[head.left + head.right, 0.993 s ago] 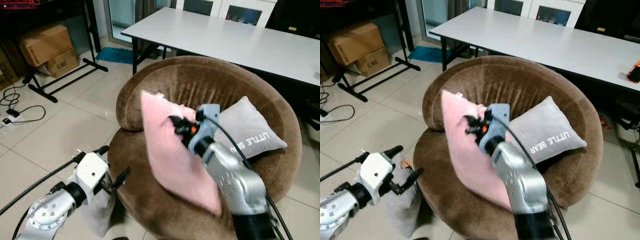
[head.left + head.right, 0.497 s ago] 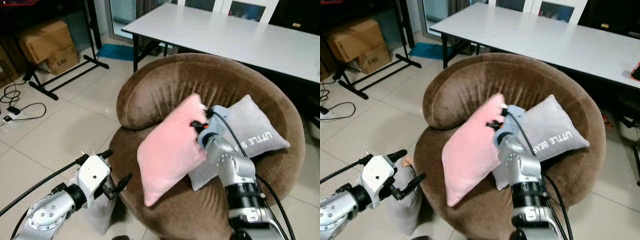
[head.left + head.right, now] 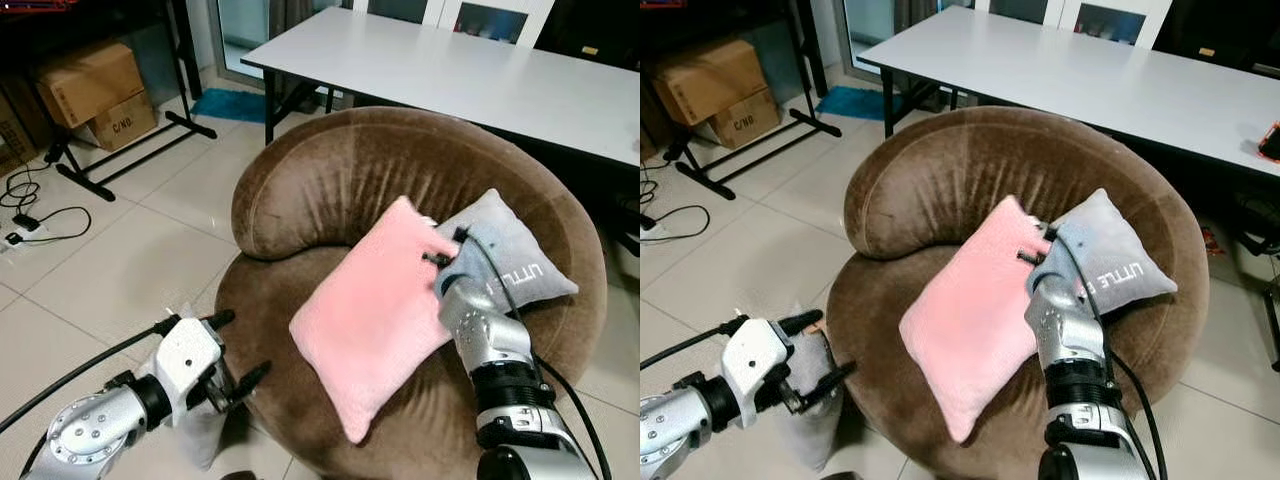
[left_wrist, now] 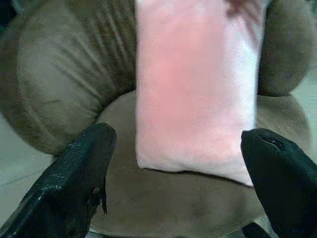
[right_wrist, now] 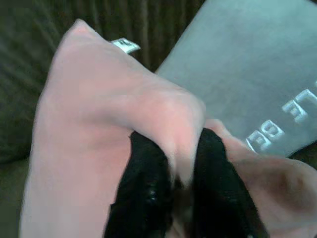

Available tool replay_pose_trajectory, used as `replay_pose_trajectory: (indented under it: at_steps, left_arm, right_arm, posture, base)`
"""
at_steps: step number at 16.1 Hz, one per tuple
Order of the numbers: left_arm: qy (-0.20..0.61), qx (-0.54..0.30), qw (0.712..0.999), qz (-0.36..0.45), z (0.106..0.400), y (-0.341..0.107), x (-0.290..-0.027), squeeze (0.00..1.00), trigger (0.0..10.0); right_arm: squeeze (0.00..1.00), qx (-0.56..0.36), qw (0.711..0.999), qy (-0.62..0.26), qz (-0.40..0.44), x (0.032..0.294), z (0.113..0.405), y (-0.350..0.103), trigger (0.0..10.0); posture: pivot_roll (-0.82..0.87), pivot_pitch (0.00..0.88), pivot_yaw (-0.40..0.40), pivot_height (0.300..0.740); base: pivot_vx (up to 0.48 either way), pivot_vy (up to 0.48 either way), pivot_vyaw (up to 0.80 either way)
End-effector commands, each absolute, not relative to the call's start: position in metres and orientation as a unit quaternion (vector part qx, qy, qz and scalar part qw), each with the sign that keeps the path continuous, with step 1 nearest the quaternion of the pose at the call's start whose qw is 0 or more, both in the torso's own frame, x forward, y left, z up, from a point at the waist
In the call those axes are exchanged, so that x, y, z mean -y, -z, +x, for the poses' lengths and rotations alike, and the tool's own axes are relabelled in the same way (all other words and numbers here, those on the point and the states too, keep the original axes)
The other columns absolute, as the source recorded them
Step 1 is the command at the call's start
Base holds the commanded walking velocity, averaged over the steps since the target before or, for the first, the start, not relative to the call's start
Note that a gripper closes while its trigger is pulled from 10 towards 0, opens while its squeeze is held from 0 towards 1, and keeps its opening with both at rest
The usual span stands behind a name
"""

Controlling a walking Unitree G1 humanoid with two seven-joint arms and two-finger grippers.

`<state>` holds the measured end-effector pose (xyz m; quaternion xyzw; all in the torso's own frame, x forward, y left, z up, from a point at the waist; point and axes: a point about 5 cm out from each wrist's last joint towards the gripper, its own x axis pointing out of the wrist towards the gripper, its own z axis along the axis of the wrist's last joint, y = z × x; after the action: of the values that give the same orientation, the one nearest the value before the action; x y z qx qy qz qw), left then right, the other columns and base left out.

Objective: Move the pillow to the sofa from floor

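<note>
Pink pillow (image 3: 385, 320) lies on the brown sofa (image 3: 330, 190) seat, tilted, top corner up vs the sofa back, bottom corner near the front edge. Right hand (image 5: 174, 171) pinches a fold of the pink pillow at its top right edge, fingers (image 5: 143, 178) tight on the cloth. Grey pillow (image 3: 1105, 255) w/ white letters leans on the sofa back, just beside & partly behind the pink one. Left hand (image 4: 173, 173) is low by the sofa's front left edge, fingers wide apart, holding nothing. White table (image 3: 480, 75) stands behind the sofa. Boxes (image 3: 95, 95) sit on the floor (image 3: 110, 260), far left.
</note>
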<state>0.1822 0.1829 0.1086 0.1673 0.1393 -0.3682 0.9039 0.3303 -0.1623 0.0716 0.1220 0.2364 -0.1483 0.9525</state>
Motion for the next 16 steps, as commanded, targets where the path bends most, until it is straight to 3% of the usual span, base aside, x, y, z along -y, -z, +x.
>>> replay_pose_trajectory:
  at_steps: [1,6,10,13,16]
  left_arm:
    - [0.383,-0.140,0.898,0.164,0.181,-0.110,-0.180,0.00,10.0]
    - [0.393,-0.141,0.896,0.153,0.177,-0.109,-0.177,0.00,10.0]
    - [0.369,-0.140,0.913,0.105,0.167,-0.113,-0.180,0.00,10.0]
    - [0.263,-0.070,0.957,0.102,0.183,-0.122,-0.186,0.00,10.0]
    - [0.188,-0.051,0.976,0.098,0.193,-0.119,-0.183,0.00,10.0]
  right_arm:
    - [1.00,-0.217,0.957,0.152,0.119,0.167,0.332,-0.075,10.0]
    - [1.00,-0.196,0.962,0.149,0.115,0.179,0.320,-0.084,10.0]
    - [1.00,-0.139,0.977,0.145,0.070,0.217,0.287,-0.124,10.0]
    - [1.00,-0.071,0.993,0.066,0.070,0.209,0.276,-0.146,10.0]
    - [1.00,-0.101,0.991,-0.054,0.062,0.168,0.250,-0.124,10.0]
  posture:
    - [0.09,0.000,-0.067,0.740]
    - [0.08,0.000,-0.078,0.740]
    - [0.07,0.000,-0.082,0.740]
    - [0.05,0.000,-0.065,0.740]
    - [0.04,0.000,-0.063,0.740]
  base:
    - [0.000,0.000,0.00]
    - [0.000,0.000,0.00]
    - [0.000,0.000,0.00]
    - [0.000,0.000,0.00]
    - [0.000,0.000,0.00]
